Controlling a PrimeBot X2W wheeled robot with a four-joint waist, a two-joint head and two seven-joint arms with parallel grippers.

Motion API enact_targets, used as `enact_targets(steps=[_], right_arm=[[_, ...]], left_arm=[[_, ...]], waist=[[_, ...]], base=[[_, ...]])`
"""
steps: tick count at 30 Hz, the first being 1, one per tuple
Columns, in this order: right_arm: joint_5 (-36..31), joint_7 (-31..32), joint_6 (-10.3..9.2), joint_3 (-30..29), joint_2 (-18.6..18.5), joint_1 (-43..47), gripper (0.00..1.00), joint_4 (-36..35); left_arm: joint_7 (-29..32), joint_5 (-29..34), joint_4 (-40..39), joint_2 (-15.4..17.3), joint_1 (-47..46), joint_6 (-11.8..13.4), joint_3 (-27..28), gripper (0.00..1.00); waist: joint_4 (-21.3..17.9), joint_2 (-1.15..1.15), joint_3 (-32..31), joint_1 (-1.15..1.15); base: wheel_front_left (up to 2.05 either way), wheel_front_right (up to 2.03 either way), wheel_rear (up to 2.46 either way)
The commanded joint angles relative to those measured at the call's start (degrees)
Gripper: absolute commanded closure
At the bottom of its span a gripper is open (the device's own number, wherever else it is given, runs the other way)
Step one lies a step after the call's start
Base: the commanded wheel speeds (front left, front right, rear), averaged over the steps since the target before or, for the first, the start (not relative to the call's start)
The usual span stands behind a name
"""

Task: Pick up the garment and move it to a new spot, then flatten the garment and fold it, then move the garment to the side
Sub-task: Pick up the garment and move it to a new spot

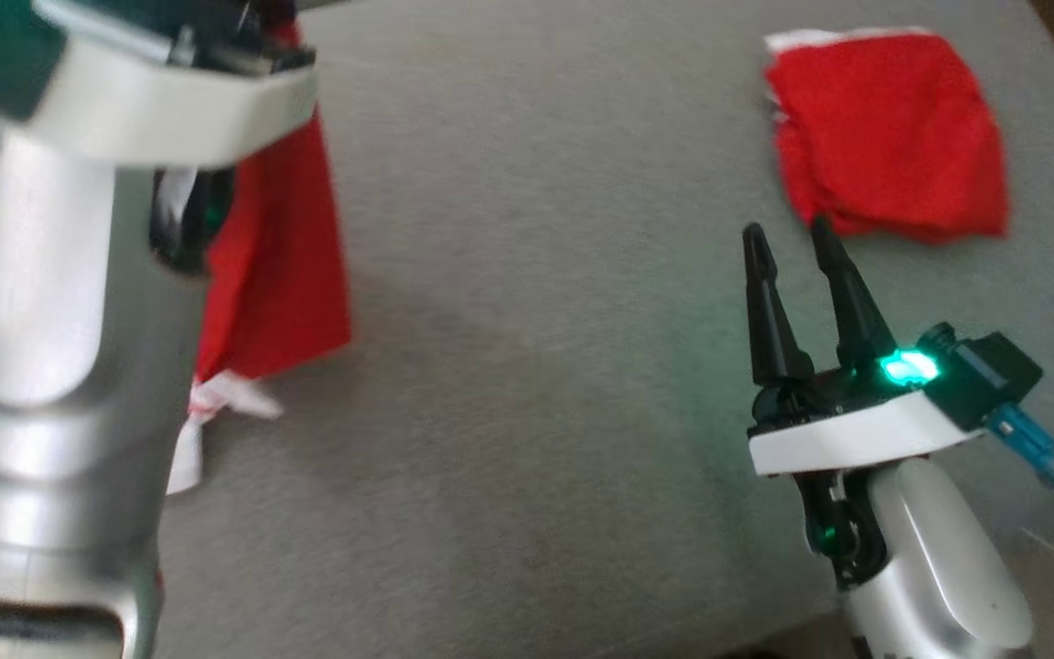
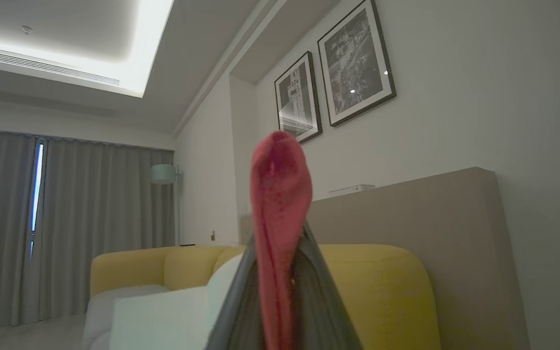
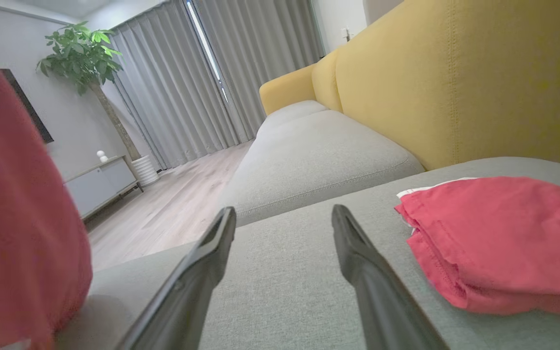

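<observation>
A red garment (image 1: 275, 256) with white trim at its lower end hangs in the air over the left side of the grey cushion. My left gripper (image 2: 280, 236) is shut on its top fold, and red cloth (image 2: 280, 189) pokes up between the dark fingers. In the right wrist view the same hanging garment (image 3: 22, 218) shows at the left edge. My right gripper (image 1: 788, 240) stands open and empty low over the cushion, its tips just short of a folded red garment (image 1: 888, 137). That folded garment (image 3: 498, 238) lies to the right of the right fingers (image 3: 358, 243).
The grey sofa cushion (image 1: 536, 384) spreads wide between the two garments. A yellow backrest (image 3: 455, 82) rises behind it. The cushion's front edge runs near my right forearm (image 1: 939, 567). Beyond lie a wooden floor (image 3: 173, 214), a plant (image 3: 80, 53) and a low cabinet (image 3: 100, 182).
</observation>
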Motion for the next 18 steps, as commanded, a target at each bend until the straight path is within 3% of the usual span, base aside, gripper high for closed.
enact_targets(steps=[1,8,9,18], right_arm=[[1.4,-0.62,-0.05,1.74,-0.11,-1.85,0.0,-2.63],[4.11,-0.62,-0.05,3.47,-0.11,-1.98,0.0,-3.81],[4.24,-0.62,-0.05,3.45,-0.11,-1.95,0.0,-3.85],[3.74,-0.62,-0.05,2.6,-0.11,-1.23,0.0,-3.63]], left_arm=[[-0.33,0.83,-0.03,1.1,-4.21,-0.18,1.04,1.0],[-3.44,2.57,8.77,-0.37,-12.06,-0.01,-0.56,1.0],[-4.05,2.87,10.03,-0.43,-13.23,-0.03,-0.83,0.01],[-6.19,4.75,17.32,1.21,-12.29,-0.11,-3.49,0.0]], waist=[[-6.07,0.0,4.26,-0.01],[-10.43,0.0,5.76,-0.01],[-10.56,0.0,5.76,-0.01],[-7.73,0.0,3.76,-0.01]], base=[[0.0,0.0,0.0],[0.0,0.0,0.0],[0.0,0.0,0.0],[0.0,0.0,0.0]])
